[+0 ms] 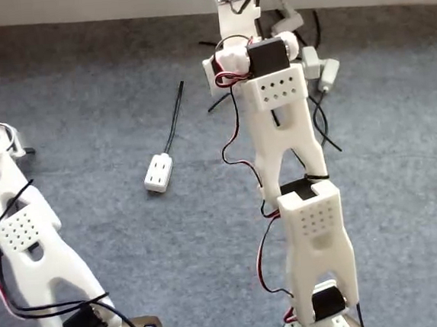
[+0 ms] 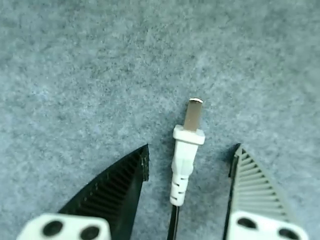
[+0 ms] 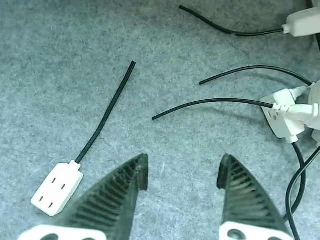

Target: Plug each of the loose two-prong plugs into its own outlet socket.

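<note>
**Plug framed by our left gripper, socket free in mid-table**

The plug (image 2: 188,144) lies flat on the grey mat (image 2: 75,75), prongs pointing away from us and its black cord running back under the wrist. Our left gripper (image 2: 190,151) is spread wide with one finger on each side of the plug, touching nothing. We judge this straddle is set for closing on the plug body.

The socket (image 1: 159,172) sits left of centre in the high view with its slotted face up, which we reckon leaves it ready to take the prongs. Our right gripper (image 3: 183,162) hangs beside it, jaws apart and empty. At the upper right of the high view, other white pieces (image 1: 321,66) look already joined.
</note>
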You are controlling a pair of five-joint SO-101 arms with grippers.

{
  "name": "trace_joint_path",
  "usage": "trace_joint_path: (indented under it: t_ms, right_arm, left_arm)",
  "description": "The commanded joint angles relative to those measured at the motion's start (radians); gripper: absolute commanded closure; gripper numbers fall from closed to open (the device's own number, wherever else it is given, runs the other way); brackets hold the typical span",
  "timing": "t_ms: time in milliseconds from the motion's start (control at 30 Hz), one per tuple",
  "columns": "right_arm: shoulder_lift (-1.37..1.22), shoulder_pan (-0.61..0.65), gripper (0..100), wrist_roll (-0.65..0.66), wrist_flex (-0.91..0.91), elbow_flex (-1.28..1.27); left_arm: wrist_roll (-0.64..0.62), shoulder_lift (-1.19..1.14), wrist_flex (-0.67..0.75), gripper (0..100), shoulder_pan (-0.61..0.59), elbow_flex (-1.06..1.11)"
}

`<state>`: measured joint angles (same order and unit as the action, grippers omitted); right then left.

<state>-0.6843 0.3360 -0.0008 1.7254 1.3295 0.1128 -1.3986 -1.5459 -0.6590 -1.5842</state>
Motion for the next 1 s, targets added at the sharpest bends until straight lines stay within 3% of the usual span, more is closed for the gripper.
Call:
trace_joint_path:
  t_ms: [0,200,667,967]
  right_arm:
    - [0.065,-0.027,77.1,0.008,0.041,0.002]
    - [0.065,-0.061,77.1,0.008,0.041,0.002]
    - [0.065,-0.110,77.1,0.008,0.041,0.010]
    - [0.064,-0.153,77.1,0.008,0.039,0.012]
  left_arm:
    - [-0.021,0.007,-0.017,72,0.038,-0.001]
    - [-0.021,0.007,-0.017,73,0.025,-0.001]
    - [-0.020,0.015,-0.058,99,0.033,-0.010]
    - [-0.020,0.081,-0.146,99,0.082,-0.074]
